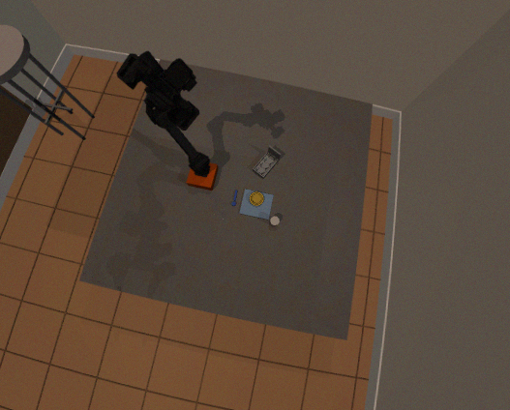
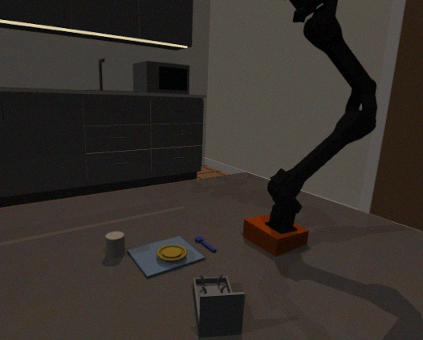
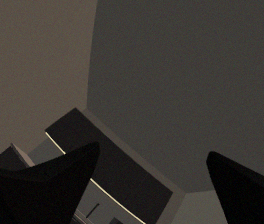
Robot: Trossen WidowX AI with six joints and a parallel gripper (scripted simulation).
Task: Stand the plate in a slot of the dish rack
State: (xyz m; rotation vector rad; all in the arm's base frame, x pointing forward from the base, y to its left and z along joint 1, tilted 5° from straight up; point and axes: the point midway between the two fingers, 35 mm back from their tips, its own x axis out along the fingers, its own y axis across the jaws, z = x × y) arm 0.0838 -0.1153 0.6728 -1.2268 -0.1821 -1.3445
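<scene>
The yellow plate [image 1: 256,198] [image 2: 172,252] lies flat on a light blue mat [image 1: 248,210] [image 2: 147,265]. The grey dish rack [image 1: 276,152] [image 2: 221,314] stands on the table apart from the mat, with a tall panel at one end; thin rails show inside it in the exterior view, and no plate stands in it. My gripper [image 3: 154,153] is open and empty, its two dark fingers wide apart in the wrist view. It is high up, far from the plate and rack, and the wrist view shows only walls, ceiling and cabinets. The gripper is cut off in the exterior view.
A white cup [image 1: 275,220] [image 2: 115,245] stands beside the mat's far corner from the arm. A blue spoon [image 1: 234,198] [image 2: 206,244] lies between the mat and the arm's orange base [image 1: 200,182] [image 2: 261,236]. A round stool [image 1: 1,53] is at the upper left of the top view.
</scene>
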